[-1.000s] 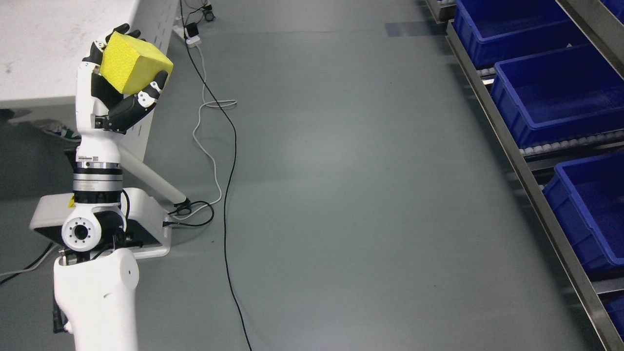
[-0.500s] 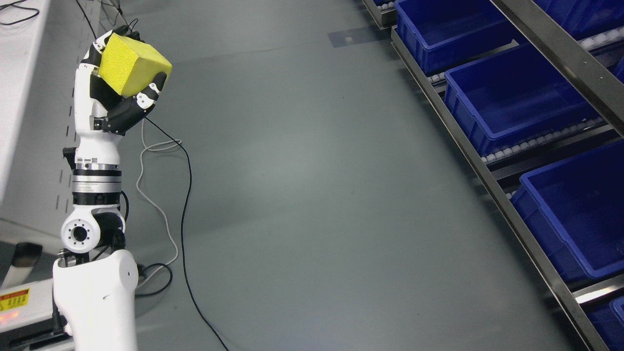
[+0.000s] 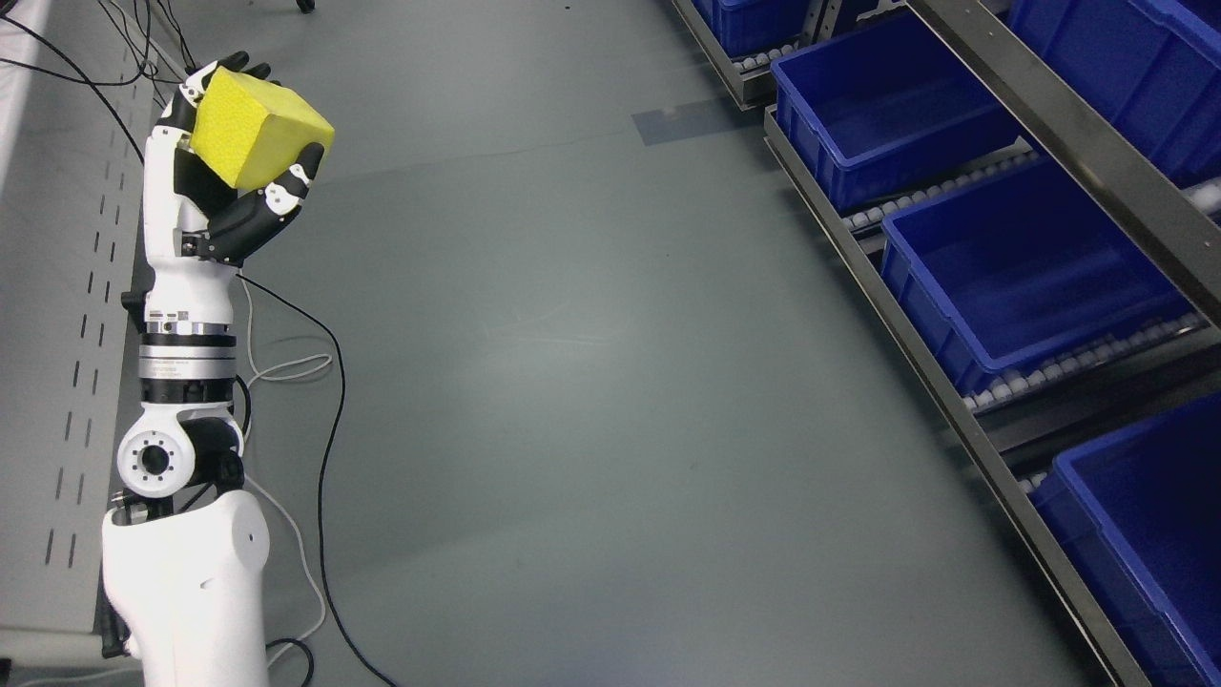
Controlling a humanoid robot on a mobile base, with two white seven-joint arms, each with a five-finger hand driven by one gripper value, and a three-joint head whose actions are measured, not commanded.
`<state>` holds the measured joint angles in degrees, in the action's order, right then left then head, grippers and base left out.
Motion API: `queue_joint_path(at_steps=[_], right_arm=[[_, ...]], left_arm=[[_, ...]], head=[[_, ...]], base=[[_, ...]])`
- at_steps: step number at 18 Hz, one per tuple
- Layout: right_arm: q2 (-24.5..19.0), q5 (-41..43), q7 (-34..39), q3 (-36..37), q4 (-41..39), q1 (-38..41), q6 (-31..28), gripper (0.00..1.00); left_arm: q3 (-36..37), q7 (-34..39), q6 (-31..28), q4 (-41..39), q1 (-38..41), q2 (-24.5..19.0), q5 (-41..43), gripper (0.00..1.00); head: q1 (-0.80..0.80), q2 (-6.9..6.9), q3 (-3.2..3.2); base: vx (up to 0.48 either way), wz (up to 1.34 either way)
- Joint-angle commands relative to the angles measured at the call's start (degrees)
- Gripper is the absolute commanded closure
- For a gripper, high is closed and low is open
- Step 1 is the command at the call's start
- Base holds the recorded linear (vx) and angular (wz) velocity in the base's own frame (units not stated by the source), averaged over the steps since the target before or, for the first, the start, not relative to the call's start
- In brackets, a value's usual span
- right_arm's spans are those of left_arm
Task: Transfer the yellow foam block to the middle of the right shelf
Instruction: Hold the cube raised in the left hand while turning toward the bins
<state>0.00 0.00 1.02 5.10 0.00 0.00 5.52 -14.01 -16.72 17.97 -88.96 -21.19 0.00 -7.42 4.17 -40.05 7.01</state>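
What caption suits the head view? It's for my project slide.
Left hand raised, fingers gripping a yellow foam block, with blue bins on the shelf rack to the right.

A smooth grey floor (image 3: 591,382) is seen across most of the view, with a pale patch of light reflected near its middle. Black and white cables (image 3: 324,420) are trailed over it at the left, beside a grey slotted panel (image 3: 67,315). At the right, a metal shelf rack (image 3: 954,420) is lined with open blue bins (image 3: 1011,277) set on rollers.
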Motion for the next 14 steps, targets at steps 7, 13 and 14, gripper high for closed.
queue_joint_path(at_steps=[7, 13, 14], right_arm=[[1.00, 0.00, 0.03, 0.00, -1.00, -0.17, 0.01, 0.00], [1.00, 0.00, 0.03, 0.00, -1.00, -0.09, 0.01, 0.00], [1.00, 0.09, 0.03, 0.00, -1.00, -0.17, 0.01, 0.00]], left_arm=[[-0.05, -0.16, -0.04, -0.07, -0.08, -1.00, 0.04, 0.53], [0.21, -0.25, 0.04, -0.33, -0.34, -1.00, -0.05, 0.53], [0.47, -0.33, 0.04, -0.59, -0.43, -1.00, 0.04, 0.53]], head=[[0.00, 0.00, 0.00], [0.00, 0.00, 0.00], [0.00, 0.00, 0.00]], base=[[0.407, -0.02], [0.357, -0.24], [0.347, -0.37]])
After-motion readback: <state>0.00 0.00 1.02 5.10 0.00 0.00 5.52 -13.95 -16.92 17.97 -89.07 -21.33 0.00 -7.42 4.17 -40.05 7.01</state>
